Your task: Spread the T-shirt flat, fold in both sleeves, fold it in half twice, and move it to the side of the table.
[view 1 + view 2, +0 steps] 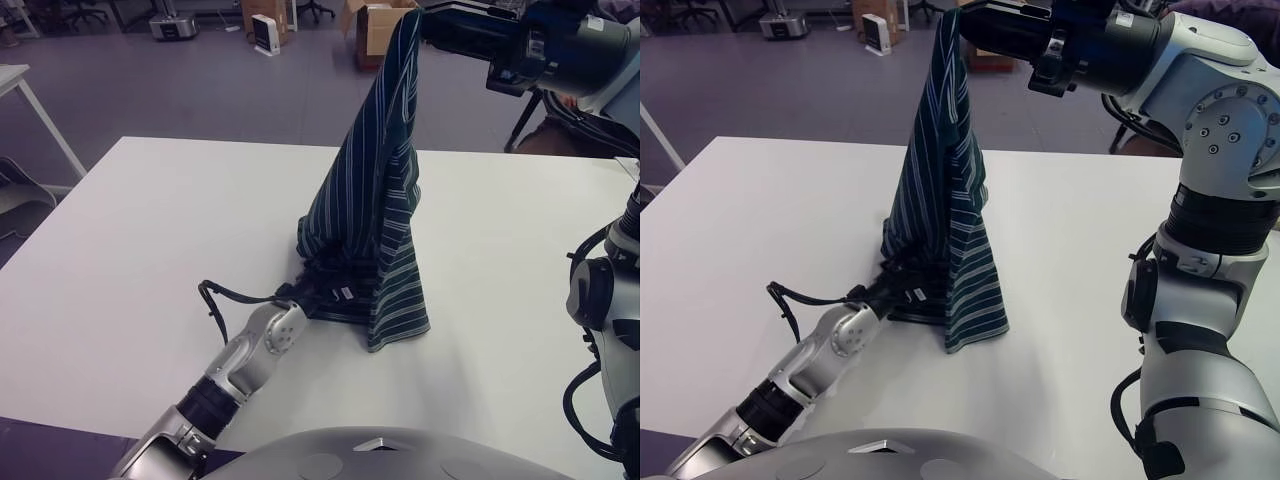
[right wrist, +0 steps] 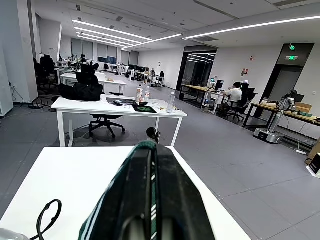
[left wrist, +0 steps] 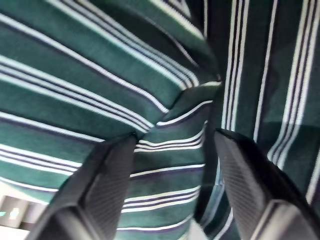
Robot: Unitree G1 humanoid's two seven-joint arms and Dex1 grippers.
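White rectangular table (image 1: 140,230) with a dark green cotton T-shirt with thin white stripes (image 1: 375,200) near its centre. The T-shirt is drawn up into a tall, narrow cone. Its peak is held high over the far half of the table, while its lower folds bunch on the tabletop, with one hem corner spread toward the near side.

The right gripper (image 1: 965,20) reaches in from the right at the top of the cone. Its two black fingers (image 2: 150,200) are pressed together on a pinch of the striped cloth, and the garment hangs from them.

The left gripper (image 1: 318,295) lies low on the table at the cone's near-left base, against the bunched cloth. Its ribbed black fingers (image 3: 112,185) stand apart, with a fold of fabric between them that neither finger clamps.

A black cable (image 1: 215,295) loops on the table beside the left wrist.
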